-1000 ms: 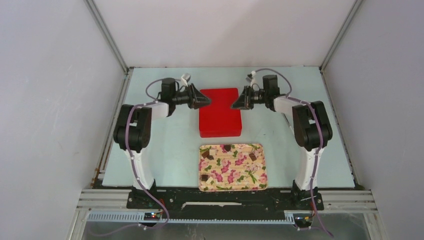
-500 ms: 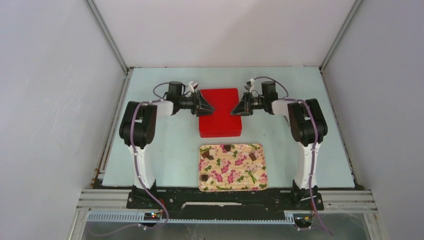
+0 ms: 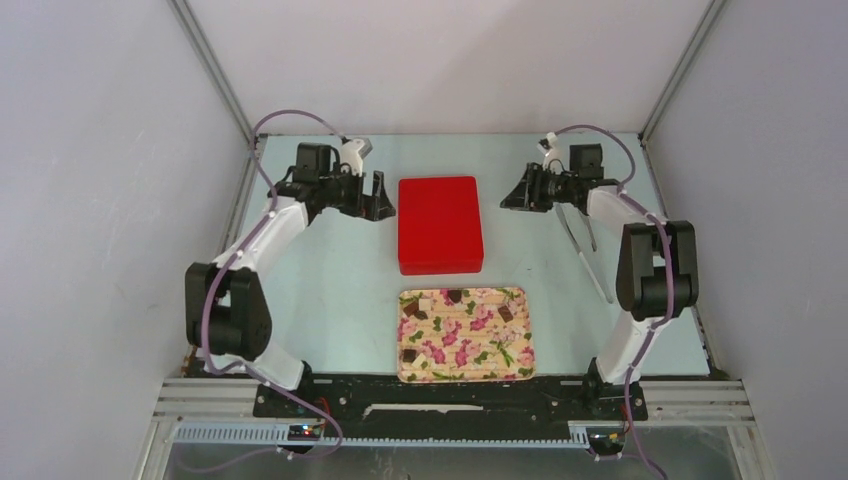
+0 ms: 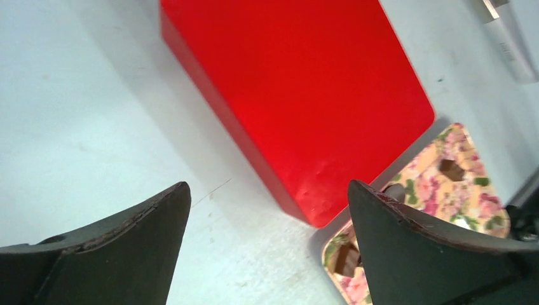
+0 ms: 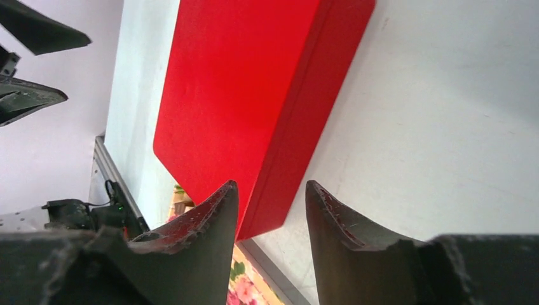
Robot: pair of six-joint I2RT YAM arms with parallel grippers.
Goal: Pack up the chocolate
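We hold the left gripper (image 4: pixel 264 187) wide and the right gripper (image 5: pixel 271 185) narrowly parted, both empty, either side of the red box (image 3: pixel 440 222).

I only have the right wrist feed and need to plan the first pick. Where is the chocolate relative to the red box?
Observer: The chocolate lies as scattered dark pieces on a flowered tray, between the red box and the arm bases.
Operator: Is the other arm in my way?
Observer: No. The left tool is open, on the box's left side and apart from it.
Operator: Anything under my arm?
Observer: Yes. What looks like long metal tongs lies on the table, right of the box.
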